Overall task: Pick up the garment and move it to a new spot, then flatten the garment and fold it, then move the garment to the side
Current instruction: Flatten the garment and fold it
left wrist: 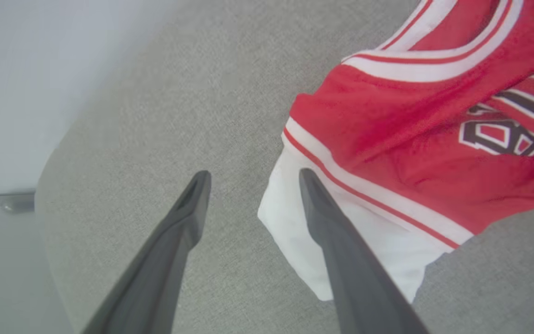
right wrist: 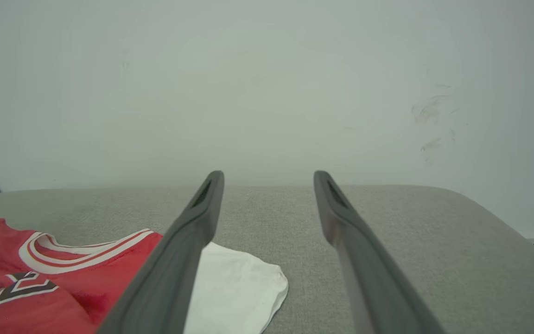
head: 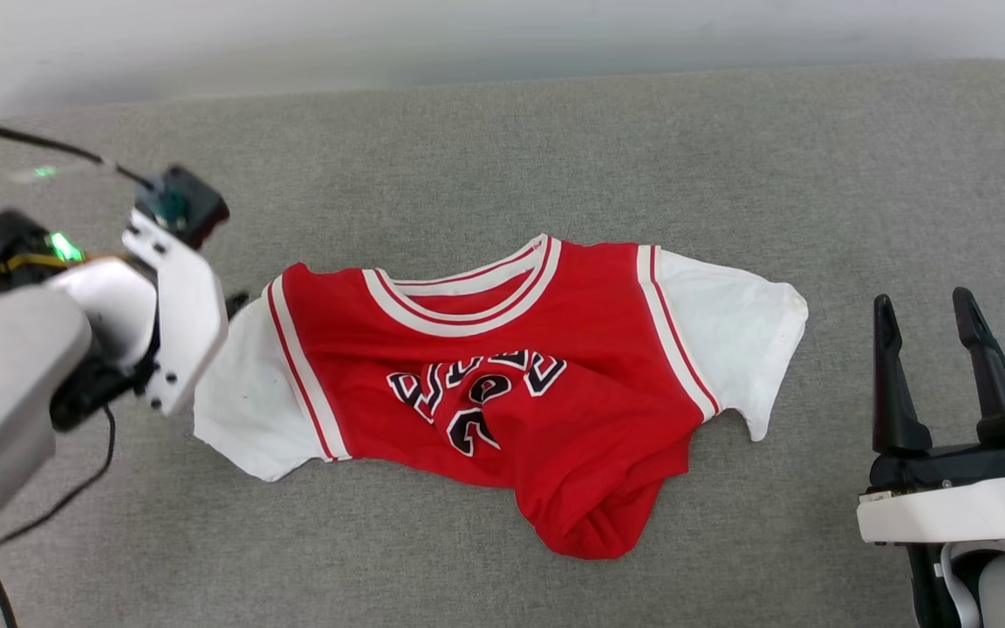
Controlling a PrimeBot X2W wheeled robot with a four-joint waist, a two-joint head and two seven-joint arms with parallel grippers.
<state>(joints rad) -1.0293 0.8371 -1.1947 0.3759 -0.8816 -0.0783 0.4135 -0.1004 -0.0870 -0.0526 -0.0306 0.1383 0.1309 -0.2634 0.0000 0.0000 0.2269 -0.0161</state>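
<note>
**Head view: garment (head: 500,396) lying mid-surface, both grippers standing open at its sides**

At the far left, the left gripper (left wrist: 254,181) is hanging over the grey fabric surface (head: 502,148), with a black cable (head: 75,488) trailing below its pale forearm. In the left wrist view its two dark fingers are standing well apart and gripping nothing. One is crossing the white sleeve's edge, but it is not touching the cloth. Past the other finger, the surface's rounded corner is curving away.

The red garment is lying face up in the middle. Its collar is pointing toward the far edge and both white sleeves are spreading outward. The lower hem is bunching into a rumpled lump toward the near side, folding the black print in on itself. Bare fabric is running wide behind the collar up to the pale wall (head: 293,35), and a narrower strip is lying open along the near side.

At the right, the right gripper (head: 923,301) is standing clear of the right sleeve, jaws spread and empty, with open surface between them. In the right wrist view its fingers are pointing at the wall, and the surface's rounded right edge is falling off beyond them.
</note>
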